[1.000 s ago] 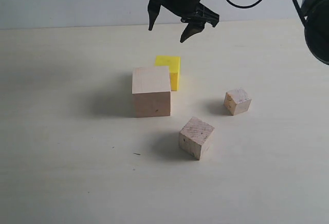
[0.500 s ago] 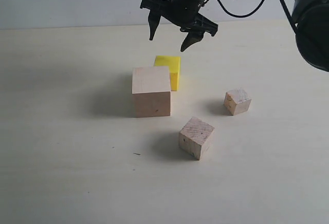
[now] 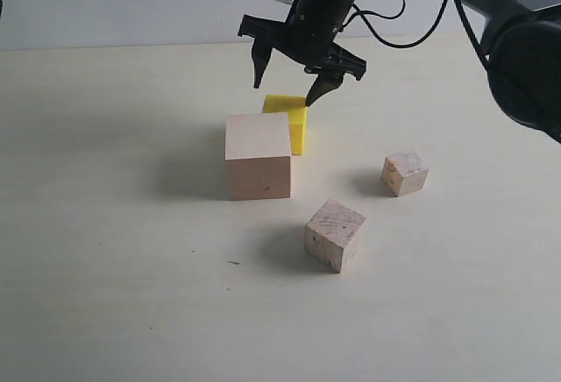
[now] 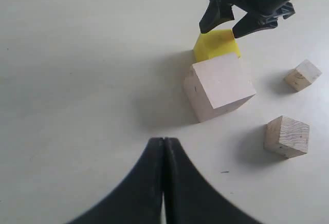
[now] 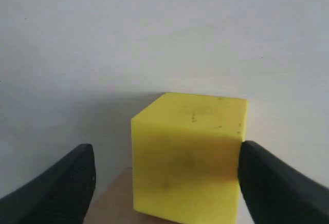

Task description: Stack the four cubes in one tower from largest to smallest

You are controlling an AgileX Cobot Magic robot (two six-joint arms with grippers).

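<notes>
Right jaws wide over yellow cube point(image 3: 286, 103)

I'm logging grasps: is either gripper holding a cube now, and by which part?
Nothing is held. The right gripper is open just over the yellow cube, not gripping it; the left gripper is shut and empty.

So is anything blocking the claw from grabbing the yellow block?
Nothing visible is. The open right claw hangs right above the yellow block. The big wooden block stands close beside the yellow one, but not between it and the claw.
</notes>
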